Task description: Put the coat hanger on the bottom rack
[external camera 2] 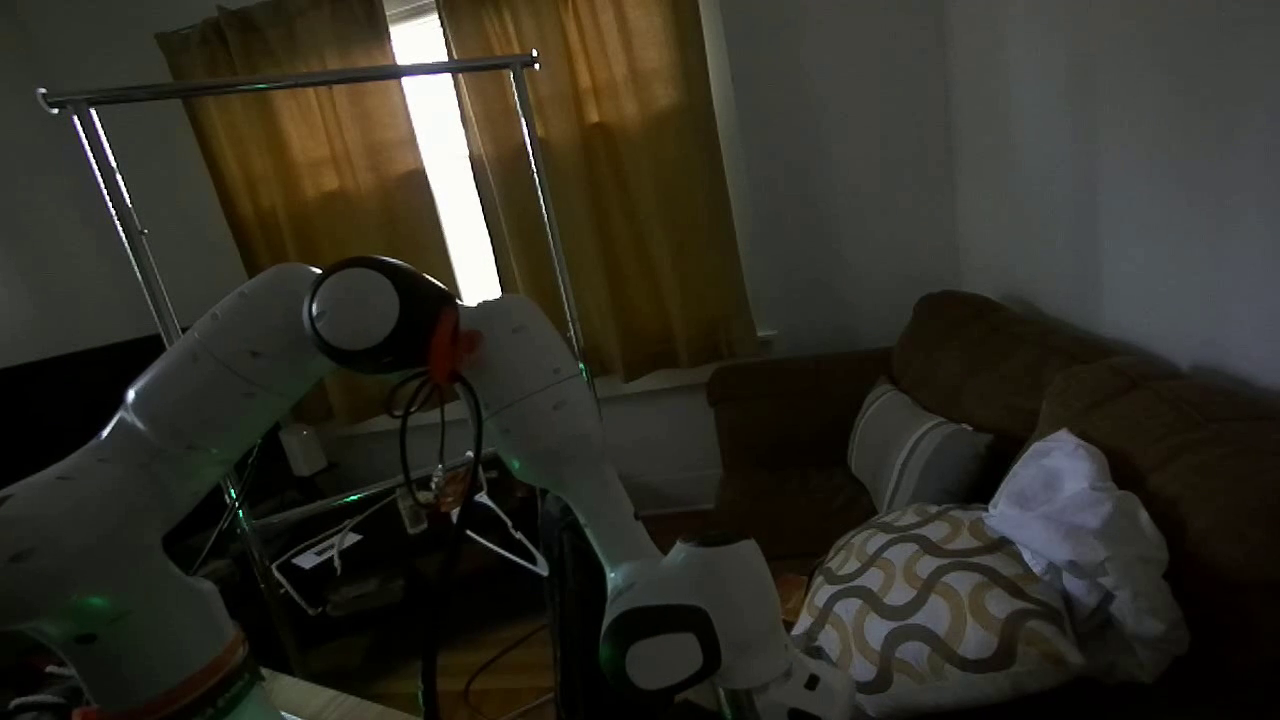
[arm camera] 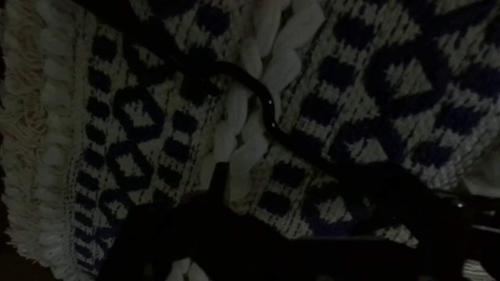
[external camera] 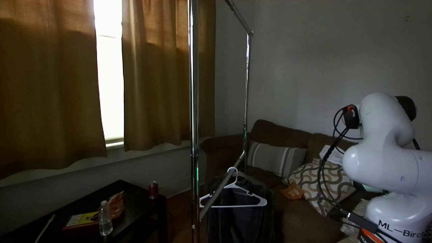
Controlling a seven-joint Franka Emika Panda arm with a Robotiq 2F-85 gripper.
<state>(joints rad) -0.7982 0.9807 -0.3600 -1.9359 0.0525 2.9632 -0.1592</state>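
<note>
- Hanging by its hook from the bottom rack (external camera: 218,192): the white coat hanger (external camera: 241,206), with dark cloth (external camera: 239,224) behind it (the hanger shows in both exterior views, btw)
- Robot arm (external camera: 381,162) is well apart from it in an exterior view
- Wrist view's super dark, so the gripper (arm camera: 220,191) is basically a black blob in front of a patterned woven throw (arm camera: 136,113); can't make out if its jaws are spread or together
- Couch (external camera 2: 985,340) has a striped pillow (external camera 2: 910,450), plus a swirly pillow (external camera 2: 930,600) with white cloth (external camera 2: 1085,550) up against it
</note>
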